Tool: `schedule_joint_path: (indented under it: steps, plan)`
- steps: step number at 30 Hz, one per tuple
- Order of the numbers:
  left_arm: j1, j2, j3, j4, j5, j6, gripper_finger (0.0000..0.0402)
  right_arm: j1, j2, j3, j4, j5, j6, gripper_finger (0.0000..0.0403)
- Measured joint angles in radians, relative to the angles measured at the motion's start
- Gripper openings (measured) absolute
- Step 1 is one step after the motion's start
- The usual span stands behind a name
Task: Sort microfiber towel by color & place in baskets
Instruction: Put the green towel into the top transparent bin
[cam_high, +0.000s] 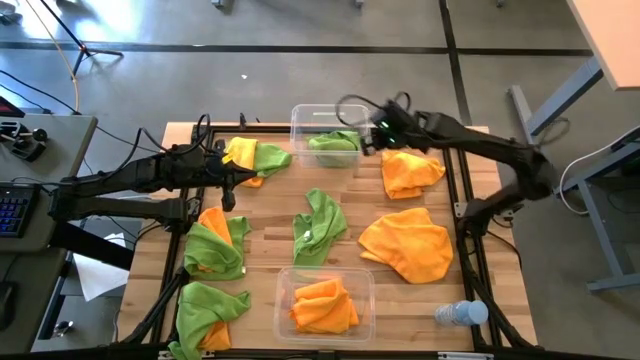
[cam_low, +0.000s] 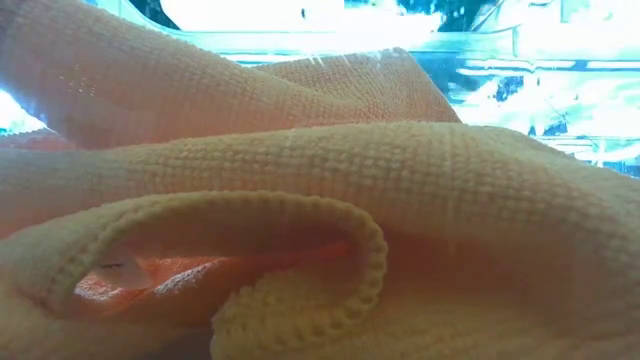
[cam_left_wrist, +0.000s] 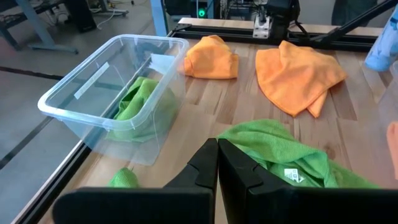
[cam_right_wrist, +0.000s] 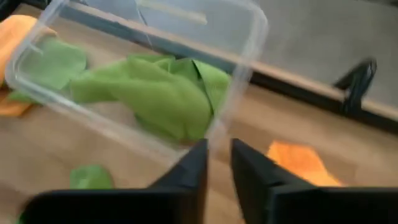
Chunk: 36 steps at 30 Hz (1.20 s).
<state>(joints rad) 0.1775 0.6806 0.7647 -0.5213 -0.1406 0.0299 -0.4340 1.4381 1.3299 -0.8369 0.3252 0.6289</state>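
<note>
No readable text: only an illegible white tag on the green towel (cam_left_wrist: 292, 176).

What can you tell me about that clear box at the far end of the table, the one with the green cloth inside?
The far basket is a clear, see-through plastic bin, rectangular with rounded corners and a rolled rim, open on top and standing upright on the wooden table. One crumpled green towel lies inside, against its right end. The right gripper hovers at that end by the rim, jaws slightly apart, holding nothing. An orange towel lies on the table beside it.

Grey concrete floor (cam_high: 300, 40), pale desk (cam_high: 610, 30) at one corner
</note>
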Motion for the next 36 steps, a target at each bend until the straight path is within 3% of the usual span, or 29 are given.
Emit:
schedule_joint_path:
  steps: [3, 8, 14, 19, 26, 33, 36]
  plan:
    - [0.0, 0.005, 0.001, -0.001, 0.0, 0.003, 0.0, 0.041, -0.168, -0.193, 0.122, -0.03, 0.066, 0.001]
    - [0.0, 0.032, 0.001, 0.012, -0.001, 0.051, 0.0, 0.139, -0.413, -0.428, 0.246, -0.067, 0.127, 0.0013]
    - [-0.001, 0.119, 0.001, 0.056, -0.057, -0.025, 0.0, 0.211, -0.572, -0.579, 0.242, -0.068, 0.047, 0.0008]
    - [-0.001, 0.199, 0.001, 0.054, -0.12, -0.139, 0.0, 0.221, -0.614, -0.624, 0.239, -0.095, 0.043, 0.0002]
    - [-0.051, 0.308, 0.071, -0.038, -0.164, -0.427, 0.0, 0.221, -0.616, -0.625, 0.141, -0.129, -0.001, 0.0004]
    - [-0.158, 0.442, 0.224, -0.397, -0.202, -0.739, 0.0, 0.221, -0.616, -0.625, 0.119, -0.145, -0.112, 0.0004]
    - [-0.219, 0.491, 0.267, -0.535, -0.15, -0.741, 0.0, 0.221, -0.616, -0.625, 0.119, -0.145, -0.158, 0.0004]
